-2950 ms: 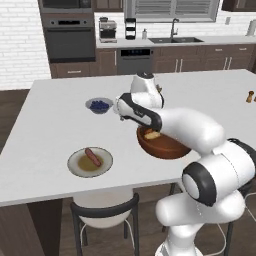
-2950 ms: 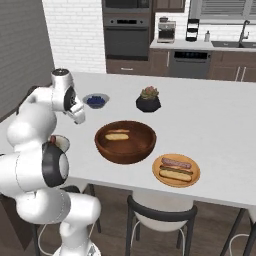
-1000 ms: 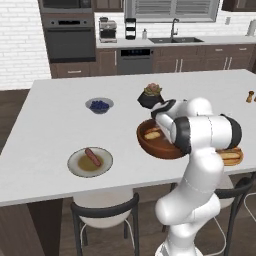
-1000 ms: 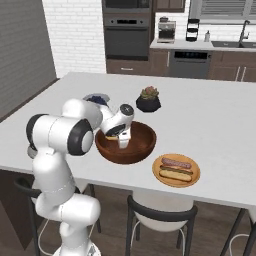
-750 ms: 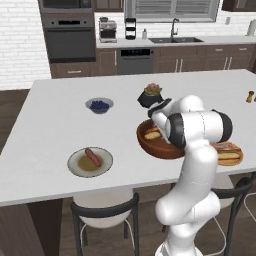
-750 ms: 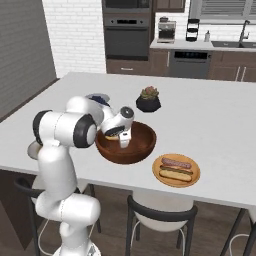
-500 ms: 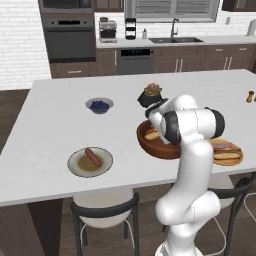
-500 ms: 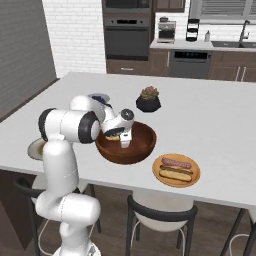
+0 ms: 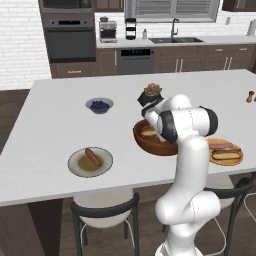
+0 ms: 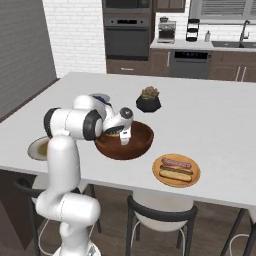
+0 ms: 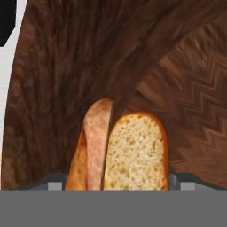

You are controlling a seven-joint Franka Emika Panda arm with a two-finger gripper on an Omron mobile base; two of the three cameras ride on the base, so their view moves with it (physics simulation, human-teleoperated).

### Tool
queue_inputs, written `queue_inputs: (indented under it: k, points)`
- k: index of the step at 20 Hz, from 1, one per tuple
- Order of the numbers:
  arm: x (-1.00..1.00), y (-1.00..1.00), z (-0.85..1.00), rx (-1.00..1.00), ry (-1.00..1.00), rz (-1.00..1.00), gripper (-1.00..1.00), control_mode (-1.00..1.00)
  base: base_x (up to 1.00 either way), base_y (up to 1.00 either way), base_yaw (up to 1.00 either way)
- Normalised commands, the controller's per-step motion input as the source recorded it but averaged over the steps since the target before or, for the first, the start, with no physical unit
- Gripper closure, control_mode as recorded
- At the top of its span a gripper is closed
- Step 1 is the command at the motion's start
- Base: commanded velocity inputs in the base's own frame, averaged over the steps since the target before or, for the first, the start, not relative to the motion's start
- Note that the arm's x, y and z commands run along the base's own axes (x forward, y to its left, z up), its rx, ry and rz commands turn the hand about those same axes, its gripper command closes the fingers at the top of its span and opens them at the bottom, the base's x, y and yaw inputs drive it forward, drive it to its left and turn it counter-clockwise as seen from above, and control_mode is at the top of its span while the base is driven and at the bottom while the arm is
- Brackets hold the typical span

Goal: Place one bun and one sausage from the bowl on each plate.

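One plate, the orange-tan plate [image 10: 176, 170], already carries a bun and sausage; the grey-rimmed plate [image 9: 90, 162] holds a sausage only. Down in the bowl [image 10: 124, 140], the end effector [image 10: 124, 138] straddles the remaining bun [image 11: 133, 153], jaws wide, grip uncertain.

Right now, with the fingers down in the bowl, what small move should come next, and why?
Probably close on the bun: it lies in the bowl between the fingers, and the grey-rimmed plate has a sausage but no bun.
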Motion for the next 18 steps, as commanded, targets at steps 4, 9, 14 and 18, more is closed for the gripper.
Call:
queue_inputs:
  k: [4,9,14,18]
  points:
    - [-0.09,0.00,0.15,0.01,-0.08,-0.06,1.00,-1.00,0.00,0.00,0.00]
    - [-0.88,-0.21,1.00,0.11,-0.10,-0.09,1.00,-1.00,0.00,0.00,0.00]
    - [-1.00,0.24,1.00,0.02,0.04,-0.01,1.00,-1.00,0.00,0.00,0.00]
    - [-0.78,0.97,1.00,-0.01,0.22,0.07,1.00,-1.00,0.00,0.00,0.00]
